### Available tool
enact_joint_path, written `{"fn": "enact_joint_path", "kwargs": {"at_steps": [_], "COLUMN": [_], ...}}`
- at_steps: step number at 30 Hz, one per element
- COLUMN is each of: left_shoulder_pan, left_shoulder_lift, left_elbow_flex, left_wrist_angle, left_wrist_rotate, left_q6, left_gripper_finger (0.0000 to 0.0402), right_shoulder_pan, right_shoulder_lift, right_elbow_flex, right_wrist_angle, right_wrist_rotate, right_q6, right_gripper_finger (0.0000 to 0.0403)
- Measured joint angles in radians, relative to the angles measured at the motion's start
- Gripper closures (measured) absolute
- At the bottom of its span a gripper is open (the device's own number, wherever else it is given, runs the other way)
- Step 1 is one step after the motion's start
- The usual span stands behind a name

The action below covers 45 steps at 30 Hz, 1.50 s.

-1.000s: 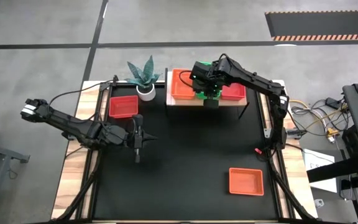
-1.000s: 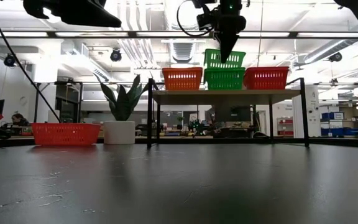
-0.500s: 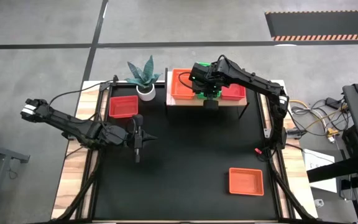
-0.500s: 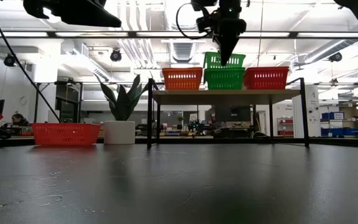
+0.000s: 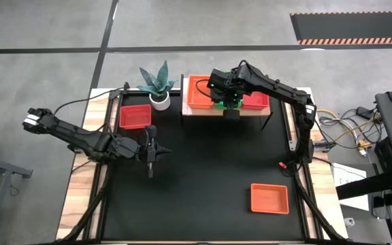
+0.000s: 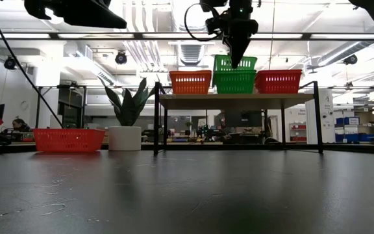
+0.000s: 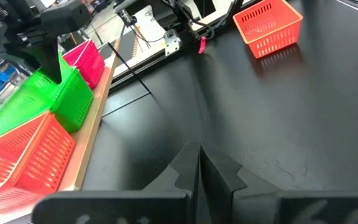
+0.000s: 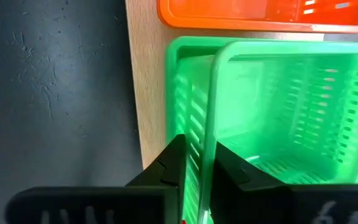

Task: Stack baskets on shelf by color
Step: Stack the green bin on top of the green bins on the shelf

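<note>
On the pale-wood shelf [image 5: 197, 111] stand an orange basket [image 5: 196, 91], a green basket [image 6: 234, 82] in the middle and a red basket [image 5: 257, 101]. My right gripper [image 6: 237, 60] is above the middle one, shut on a second green basket [image 6: 234, 63]. That basket sits slightly tilted in the lower green one. My left gripper [image 5: 150, 152] is shut and empty above the mat on the left. A red basket [image 5: 135, 116] and an orange basket [image 5: 269, 198] rest on the mat. My right gripper pinches the upper green basket's near short wall at its rim [image 8: 207, 140], one finger outside and one inside. The fingers point down from above and lie across the wall. The basket hangs a little tilted, its lower part inside the green basket on the shelf.
A potted plant [image 5: 157, 86] stands left of the shelf, beside the red basket on the mat. The black mat [image 5: 203, 177] between the shelf and the orange basket at the near right is bare. Cables and equipment [image 5: 359, 136] lie beyond the table's right edge.
My right gripper has moved slightly down with the green basket. The basket now sits lower in the green basket on the shelf.
</note>
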Motion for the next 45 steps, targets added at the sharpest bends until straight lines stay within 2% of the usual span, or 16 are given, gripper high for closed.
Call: {"fn": "enact_joint_path", "kwargs": {"at_steps": [7,11,18,24,31,36,42,45], "left_shoulder_pan": [0.000,0.000,0.000,0.000,0.000,0.000,0.000,0.000], "left_shoulder_lift": [0.000,0.000,0.000,0.000,0.000,0.000,0.000,0.000], "left_elbow_flex": [0.000,0.000,-0.002,-0.012,-0.013,-0.013,-0.013,-0.013], "left_wrist_angle": [0.000,0.000,-0.002,-0.003,-0.001,0.000,-0.001,0.000], "left_wrist_rotate": [0.000,0.000,0.000,0.000,0.000,0.000,0.000,0.000], "left_q6": [0.000,0.000,0.000,-0.001,-0.012,-0.028,-0.028,-0.028], "left_gripper_finger": [0.0402,0.0402,0.0402,0.0402,0.0402,0.0402,0.0402,0.0402], "right_shoulder_pan": [0.000,0.000,0.011,0.042,0.067,0.065,0.057,0.049], "right_shoulder_lift": [-0.002,-0.009,-0.045,-0.121,-0.198,-0.255,-0.277,-0.279], "right_elbow_flex": [0.000,0.005,0.017,-0.006,-0.162,-0.349,-0.466,-0.476], "right_wrist_angle": [-0.002,-0.034,-0.030,-0.025,0.034,0.156,0.229,0.232], "right_wrist_rotate": [0.000,0.000,-0.005,-0.179,-0.177,-0.174,-0.023,-0.008], "right_q6": [0.022,0.042,0.107,0.124,0.131,0.117,0.115,0.116], "right_gripper_finger": [0.0316,0.0303,0.0315,0.0349,0.0390,0.0394,0.0394,0.0394]}}
